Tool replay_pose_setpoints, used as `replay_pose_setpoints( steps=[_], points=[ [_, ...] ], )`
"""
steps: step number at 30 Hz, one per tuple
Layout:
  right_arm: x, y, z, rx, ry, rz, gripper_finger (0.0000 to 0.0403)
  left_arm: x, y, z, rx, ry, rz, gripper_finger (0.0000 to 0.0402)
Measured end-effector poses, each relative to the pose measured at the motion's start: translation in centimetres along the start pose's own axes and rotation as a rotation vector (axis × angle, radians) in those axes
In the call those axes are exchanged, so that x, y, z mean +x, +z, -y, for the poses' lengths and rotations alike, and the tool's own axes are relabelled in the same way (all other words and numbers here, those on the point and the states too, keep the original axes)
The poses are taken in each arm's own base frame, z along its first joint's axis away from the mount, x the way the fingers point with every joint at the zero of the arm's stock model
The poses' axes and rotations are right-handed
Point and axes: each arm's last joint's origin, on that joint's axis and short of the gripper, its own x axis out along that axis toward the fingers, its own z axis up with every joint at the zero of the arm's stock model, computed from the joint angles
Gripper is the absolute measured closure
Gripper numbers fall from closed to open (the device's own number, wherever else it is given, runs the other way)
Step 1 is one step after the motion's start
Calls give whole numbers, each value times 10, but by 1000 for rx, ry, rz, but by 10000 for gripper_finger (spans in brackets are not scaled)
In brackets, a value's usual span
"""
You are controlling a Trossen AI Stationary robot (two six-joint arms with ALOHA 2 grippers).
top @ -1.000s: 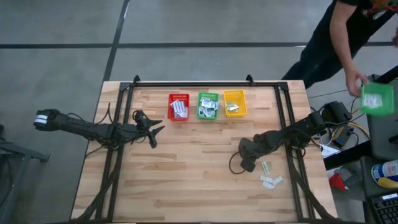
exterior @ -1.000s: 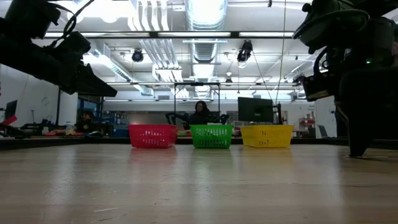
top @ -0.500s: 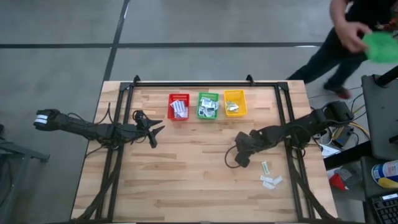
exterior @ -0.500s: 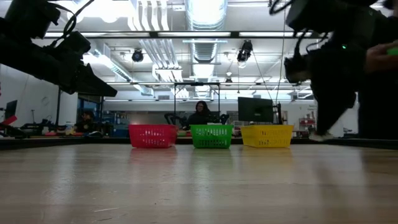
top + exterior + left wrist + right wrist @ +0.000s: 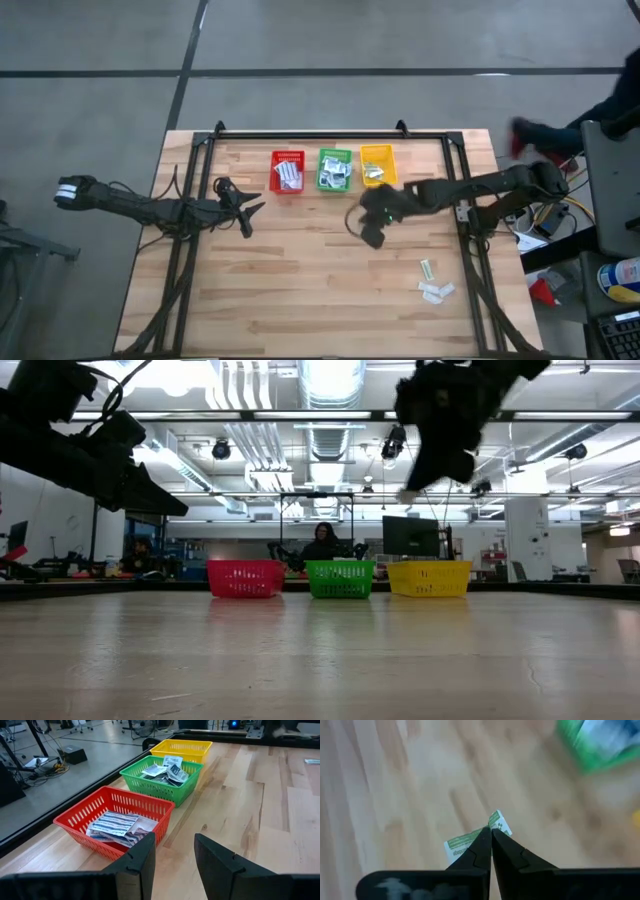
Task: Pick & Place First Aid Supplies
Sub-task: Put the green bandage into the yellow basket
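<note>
The right gripper (image 5: pixel 491 831) is carrying a small green-and-white paper packet (image 5: pixel 470 839), pinched between closed fingers, above the table near the three plastic baskets (image 5: pixel 334 170) (all already holding packets). The left gripper (image 5: pixel 172 852) is waiting open; four flat packets (image 5: pixel 432 284) are lying unsorted near the table's right edge.

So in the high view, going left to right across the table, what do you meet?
Left gripper, open → red basket → green basket → right gripper, fingers shut on a green-and-white packet → loose packets on the wood near the right edge.
</note>
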Motion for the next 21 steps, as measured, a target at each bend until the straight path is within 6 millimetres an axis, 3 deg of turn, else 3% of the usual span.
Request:
replay_pose_setpoints(
  steps=[6, 11, 17, 21],
  points=[
    [-22, 51, 23, -84, -41, 144, 395, 0, 0, 0, 1, 0, -1, 268],
    [-42, 80, 59, -87, -178, 183, 395, 0, -1, 0, 6, 1, -5, 268],
    [-59, 89, 105, -17, -415, 139, 395, 0, -1, 0, 9, 1, -9, 268],
    [-56, 84, 131, 47, -471, 87, 395, 0, -1, 0, 8, 1, -9, 268]
  ],
)
